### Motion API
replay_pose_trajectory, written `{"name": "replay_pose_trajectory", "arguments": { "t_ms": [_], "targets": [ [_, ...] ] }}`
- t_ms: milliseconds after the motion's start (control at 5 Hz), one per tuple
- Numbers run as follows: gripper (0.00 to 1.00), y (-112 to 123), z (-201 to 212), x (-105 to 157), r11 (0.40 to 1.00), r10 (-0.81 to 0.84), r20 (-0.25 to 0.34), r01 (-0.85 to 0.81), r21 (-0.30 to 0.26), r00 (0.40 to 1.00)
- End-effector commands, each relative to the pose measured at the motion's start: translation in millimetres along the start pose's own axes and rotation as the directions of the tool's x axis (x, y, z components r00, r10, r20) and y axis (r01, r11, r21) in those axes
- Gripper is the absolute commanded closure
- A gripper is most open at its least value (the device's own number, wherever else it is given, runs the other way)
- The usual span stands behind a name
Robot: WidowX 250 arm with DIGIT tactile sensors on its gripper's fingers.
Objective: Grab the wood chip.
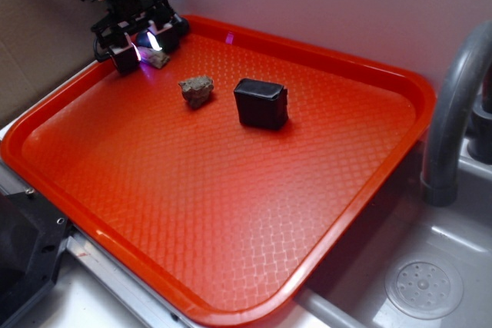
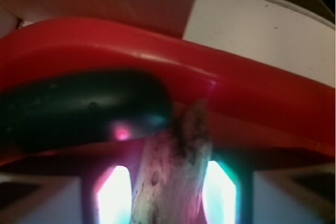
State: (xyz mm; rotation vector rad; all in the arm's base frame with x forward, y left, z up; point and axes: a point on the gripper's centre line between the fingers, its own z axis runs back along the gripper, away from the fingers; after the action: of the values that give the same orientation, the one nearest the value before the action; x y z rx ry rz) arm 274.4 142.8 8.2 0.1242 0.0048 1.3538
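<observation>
The gripper (image 1: 144,45) is down at the far left corner of the red tray (image 1: 231,228), close to the tray's back rim. Its jaws stand on either side of the wood chip (image 1: 157,58), a small pale tan sliver lying on the tray floor. In the wrist view the wood chip (image 2: 170,177) fills the gap between the two lit fingers (image 2: 113,195), rough and fibrous with dark specks, and it looks closely flanked on both sides. Whether the jaws are actually pressing on it cannot be told from these views.

A dark rounded object (image 2: 79,108) lies just beside the chip in the wrist view, between it and the rim; what it is remains unclear.

Nearer the tray's middle sit a lumpy grey-brown rock (image 1: 197,90) and, just to its right, a dark block (image 1: 261,103), both well apart from the gripper. A grey sink (image 1: 430,266) with a curved faucet pipe (image 1: 453,105) lies to the tray's right.
</observation>
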Motion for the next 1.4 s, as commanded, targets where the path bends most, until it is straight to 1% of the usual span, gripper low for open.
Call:
{"name": "replay_pose_trajectory", "arguments": {
  "t_ms": [0, 200, 400, 600, 800, 1000, 1200],
  "targets": [
    [1.00, 23, -7, -8, 0.999, -0.028, 0.003, 0.028, 0.033, 1.000],
    [1.00, 23, -6, -13, 0.998, -0.052, -0.006, 0.052, 0.034, 0.999],
    [1.00, 27, -3, -26, 0.993, -0.118, -0.029, 0.118, 0.023, 0.993],
    [1.00, 43, 19, -71, 0.931, -0.365, -0.066, 0.364, -0.021, 0.929],
    [1.00, 56, 58, -111, 0.815, -0.576, 0.031, 0.576, -0.055, 0.817],
    [1.00, 67, 105, -141, 0.645, -0.751, 0.099, 0.757, -0.100, 0.653],
    [1.00, 74, 151, -141, 0.533, -0.806, 0.233, 0.838, -0.117, 0.544]
  ]
}}
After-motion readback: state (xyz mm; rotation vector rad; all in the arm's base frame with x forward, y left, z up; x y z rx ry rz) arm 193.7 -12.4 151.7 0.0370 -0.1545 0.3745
